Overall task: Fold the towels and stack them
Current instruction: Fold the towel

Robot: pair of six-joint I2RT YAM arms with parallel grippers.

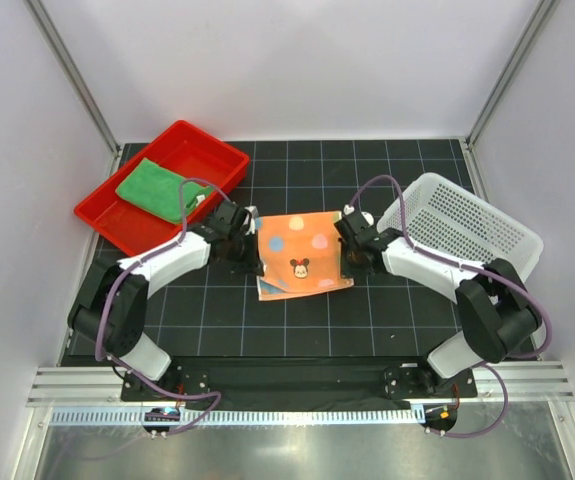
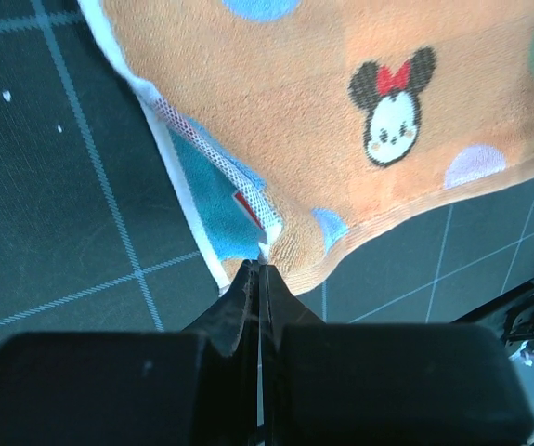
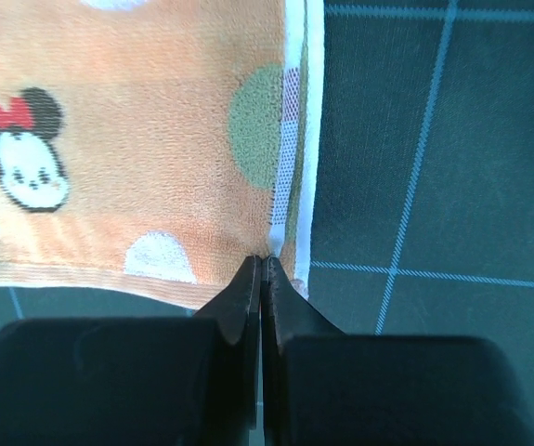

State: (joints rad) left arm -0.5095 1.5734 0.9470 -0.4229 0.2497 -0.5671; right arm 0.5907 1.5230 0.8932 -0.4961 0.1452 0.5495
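The dotted towel (image 1: 302, 252) lies folded on the mat (image 1: 297, 320), mid-table between the arms, orange cartoon-mouse side up, with a blue layer and a white hem showing at its left edge in the left wrist view; the green towel (image 1: 155, 188) lies folded in the tray (image 1: 205, 140) at the far left, and the basket (image 1: 467, 225) stands at the right. The left gripper (image 2: 256, 271) has its fingers pressed together, pinching the dotted towel's left hem; the right gripper (image 3: 262, 264), fingers likewise together, nips the right hem.
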